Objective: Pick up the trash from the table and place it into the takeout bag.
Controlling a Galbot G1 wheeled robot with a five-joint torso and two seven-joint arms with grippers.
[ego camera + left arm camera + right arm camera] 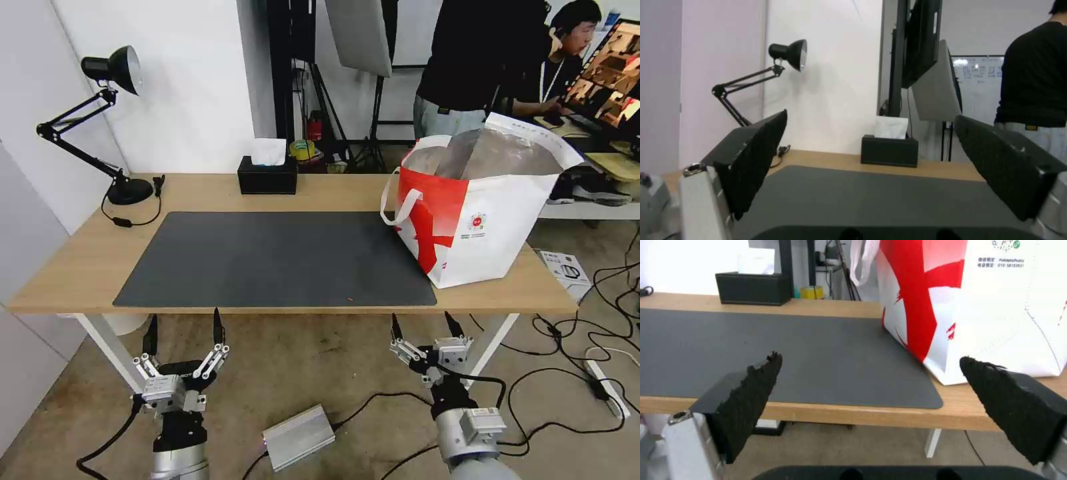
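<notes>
My head view is bright and evenly lit from overhead, with soft shadows under the table (80, 267). The foil lining of the bag (493, 227) catches a dull glare. Straight lines bow slightly toward the edges. My wrist views are softer and a bit dimmer; my own fingertips (755, 160) loom dark and blurred up close.

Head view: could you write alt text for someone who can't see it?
A white-and-red takeout bag stands open on the right end of a light-wood table, partly on a dark grey mat. Both grippers, left and right, hang open below the table's near edge. A black tissue box and desk lamp stand behind.
</notes>
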